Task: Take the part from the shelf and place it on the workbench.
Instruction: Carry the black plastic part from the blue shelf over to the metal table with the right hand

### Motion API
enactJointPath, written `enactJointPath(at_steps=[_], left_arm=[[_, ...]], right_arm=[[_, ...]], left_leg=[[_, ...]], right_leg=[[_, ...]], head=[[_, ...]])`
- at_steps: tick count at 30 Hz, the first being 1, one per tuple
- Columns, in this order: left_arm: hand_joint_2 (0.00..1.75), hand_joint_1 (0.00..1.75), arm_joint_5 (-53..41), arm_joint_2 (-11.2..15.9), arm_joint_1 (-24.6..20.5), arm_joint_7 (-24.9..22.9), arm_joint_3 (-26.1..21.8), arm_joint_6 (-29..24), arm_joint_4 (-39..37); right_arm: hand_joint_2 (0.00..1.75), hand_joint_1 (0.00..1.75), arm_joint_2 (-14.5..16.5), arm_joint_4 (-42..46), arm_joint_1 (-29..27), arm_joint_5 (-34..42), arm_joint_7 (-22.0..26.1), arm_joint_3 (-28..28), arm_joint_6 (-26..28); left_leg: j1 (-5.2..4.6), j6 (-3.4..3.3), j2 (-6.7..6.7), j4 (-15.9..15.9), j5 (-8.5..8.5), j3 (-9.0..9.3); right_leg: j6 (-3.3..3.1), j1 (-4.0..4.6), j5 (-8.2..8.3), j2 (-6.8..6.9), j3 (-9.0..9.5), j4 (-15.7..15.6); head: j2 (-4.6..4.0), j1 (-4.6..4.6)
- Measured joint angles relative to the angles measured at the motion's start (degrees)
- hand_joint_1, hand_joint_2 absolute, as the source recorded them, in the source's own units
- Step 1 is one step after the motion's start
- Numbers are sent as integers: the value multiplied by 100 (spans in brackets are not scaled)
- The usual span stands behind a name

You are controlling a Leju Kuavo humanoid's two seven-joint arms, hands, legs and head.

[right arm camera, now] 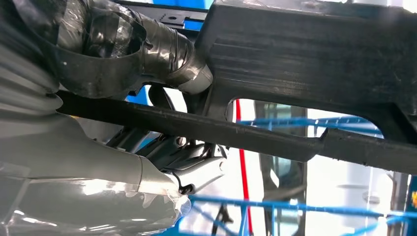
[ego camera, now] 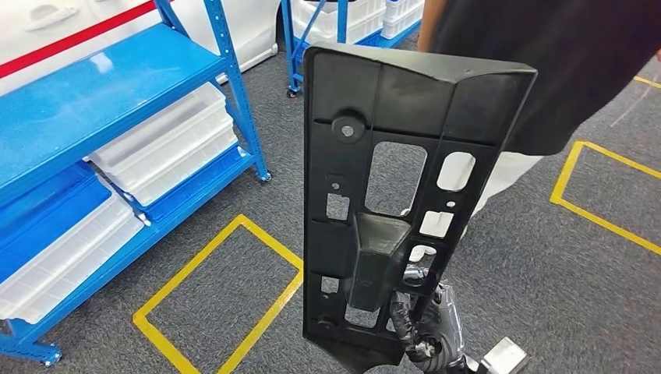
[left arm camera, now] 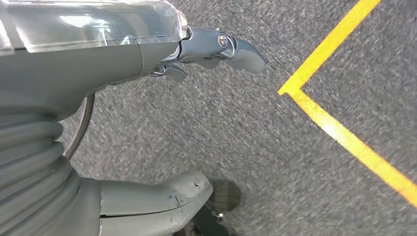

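Part in transit to worktop.
Right hand (ego camera: pixel 425 312) fingers grip upright black part (ego camera: pixel 390 156); left hand (left arm camera: pixel 147 98) empty, fingers apart. Next: locate worktop.

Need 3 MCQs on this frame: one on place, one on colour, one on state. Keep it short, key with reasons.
1. Where is the black plastic part?
A. Lying on the blue shelf
B. Held upright by the right hand
C. Flat on the floor

2. What colour is the tape marking on the grey carpet?
A. Yellow
B. Green
C. White

3. What is the left hand doing?
A. Gripping the part
B. Holding a white bin
C. Holding nothing, over the carpet

Key:
1 B: the head view shows the right hand gripping the part's lower end, and the part stands upright.
2 A: yellow outlines lie on the floor.
3 C: in the left wrist view its fingers are apart with only carpet between them.
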State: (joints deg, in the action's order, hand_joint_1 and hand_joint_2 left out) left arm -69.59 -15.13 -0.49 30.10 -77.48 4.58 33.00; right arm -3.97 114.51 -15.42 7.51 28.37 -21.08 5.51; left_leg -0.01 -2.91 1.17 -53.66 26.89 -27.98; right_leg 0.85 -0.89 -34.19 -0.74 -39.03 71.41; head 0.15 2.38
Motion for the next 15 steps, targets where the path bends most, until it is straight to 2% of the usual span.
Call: enactJointPath(at_steps=[1, 2, 3, 4, 5, 6, 7, 9, 10, 12, 14, 15], left_arm=[[175, 0, -1, 0, 1, 1, -2, 8, 0], [175, 0, -3, -1, -2, 2, -4, 15, -1], [175, 0, -7, -2, -9, 4, -5, 20, -1], [175, 0, -15, -3, -16, 8, -6, 25, -2], [175, 0, -25, 2, -20, 13, -7, 26, -3], [175, 0, -37, 7, -23, 19, -8, 26, -4], [175, 0, -49, 13, -26, 25, -8, 25, -4], [175, 0, -69, 18, -38, 30, -8, 24, -5], [175, 0, -82, 24, -45, 31, -8, 21, -8], [175, 0, -111, 37, -47, 32, -9, 8, -24], [175, 0, -137, 53, -38, 32, -11, -16, -62], [175, 0, -151, 65, -33, 31, -14, -30, -89]], right_arm=[[175, 175, -5, 0, -19, -10, 0, 7, 10], [175, 175, -9, 1, -37, -21, 0, 15, 19], [175, 175, -14, 4, -52, -30, 0, 24, 25], [175, 175, -17, 12, -66, -40, 1, 35, 29], [175, 175, -19, 21, -76, -51, 1, 45, 31], [175, 175, -21, 32, -84, -64, 1, 54, 32], [175, 175, -23, 43, -93, -77, 3, 62, 32], [175, 175, -29, 62, -117, -104, 7, 68, 33], [175, 175, -32, 70, -133, -124, 10, 70, 37], [175, 175, -34, 78, -153, -175, 16, 72, 55], [175, 175, -34, 79, -168, -222, 25, 73, 92], [175, 175, -34, 79, -181, -240, 28, 75, 109]], left_leg=[[5, 15, 76, -27, 15, -14], [15, 37, 142, -60, 34, -27], [31, 68, 203, -103, 62, -37], [44, 112, 264, -163, 104, -46], [44, 160, 310, -223, 149, -57], [40, 208, 350, -275, 192, -66], [30, 251, 388, -316, 225, -69], [31, 308, 465, -342, 248, -53], [45, 337, 446, -363, 278, -48], [77, 381, 234, -611, 495, -147], [92, 395, -11, -1293, 900, -450], [94, 390, -52, -1679, 1060, -626]], right_leg=[[35, -27, -23, 24, -92, 183], [65, -52, 65, 47, -72, 144], [94, -75, 241, 88, 64, -113], [116, -90, 411, 189, 263, -502], [112, -86, 533, 296, 436, -830], [73, -75, 594, 369, 553, -1052], [21, -58, 590, 413, 591, -1135], [-94, -35, 593, 322, 559, -1106], [-134, -34, 606, 276, 546, -1116], [-212, -41, 648, 177, 519, -1141], [-261, -29, 679, 73, 482, -1148], [-276, -14, 689, 10, 462, -1143]], head=[[0, 1], [0, 1], [0, 1], [0, 1], [0, 1], [0, -1], [0, -1], [0, -2], [0, -1], [0, -2], [0, -2], [0, -2]])
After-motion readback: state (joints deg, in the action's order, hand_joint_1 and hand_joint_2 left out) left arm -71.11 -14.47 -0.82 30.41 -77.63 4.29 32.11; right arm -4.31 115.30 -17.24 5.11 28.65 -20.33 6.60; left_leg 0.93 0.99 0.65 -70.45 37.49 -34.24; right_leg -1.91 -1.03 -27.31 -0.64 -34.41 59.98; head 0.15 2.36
